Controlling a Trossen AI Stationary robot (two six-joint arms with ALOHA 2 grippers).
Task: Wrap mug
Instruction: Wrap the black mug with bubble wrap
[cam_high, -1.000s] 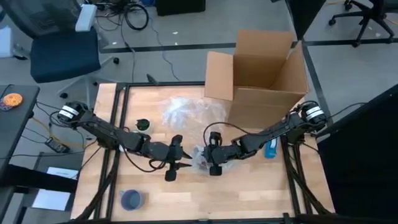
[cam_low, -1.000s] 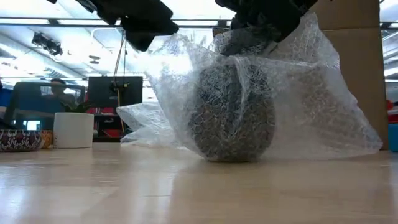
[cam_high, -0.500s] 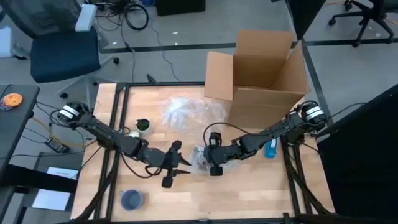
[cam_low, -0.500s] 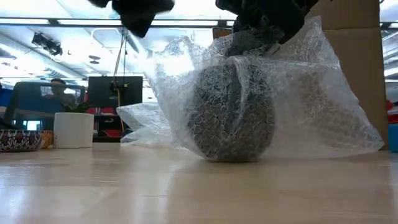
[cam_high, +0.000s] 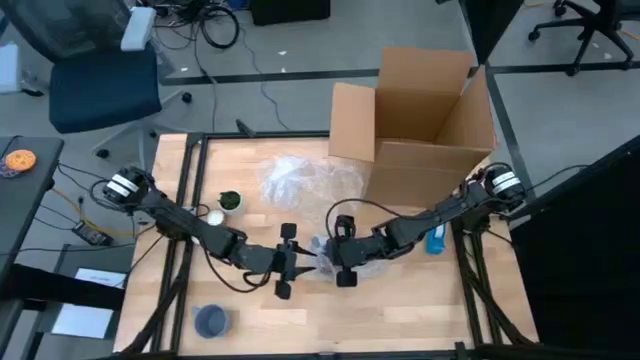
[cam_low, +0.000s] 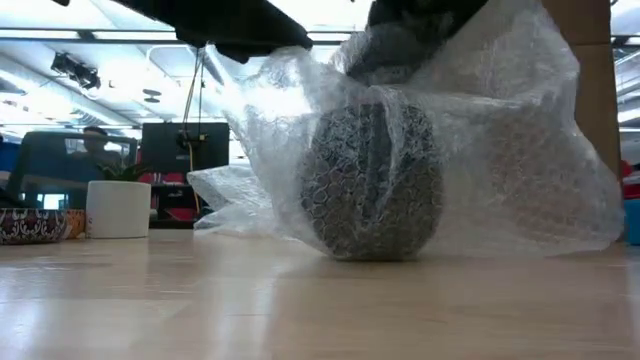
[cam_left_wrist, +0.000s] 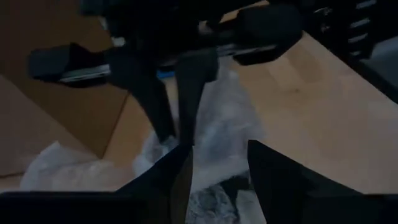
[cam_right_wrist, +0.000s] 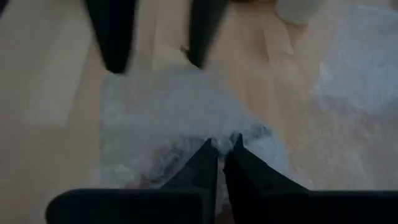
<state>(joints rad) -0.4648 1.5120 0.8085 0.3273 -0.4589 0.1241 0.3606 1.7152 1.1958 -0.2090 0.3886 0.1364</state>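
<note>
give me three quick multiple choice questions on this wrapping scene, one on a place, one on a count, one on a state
1. Where does the cardboard box stand?
A. at the table's far edge, on the right arm's side
B. at the near edge, on the left arm's side
C. on the floor

2. How many bubble wrap sheets are on the table?
A. one
B. two
C. four

3. What is the right pincer doing?
A. hanging open
B. shut on the bubble wrap
C. holding the box

Answers: 1 A, the high view shows it there. 2 B, one covers the mug, a spare sheet lies behind. 3 B, its fingers pinch the wrap.
</note>
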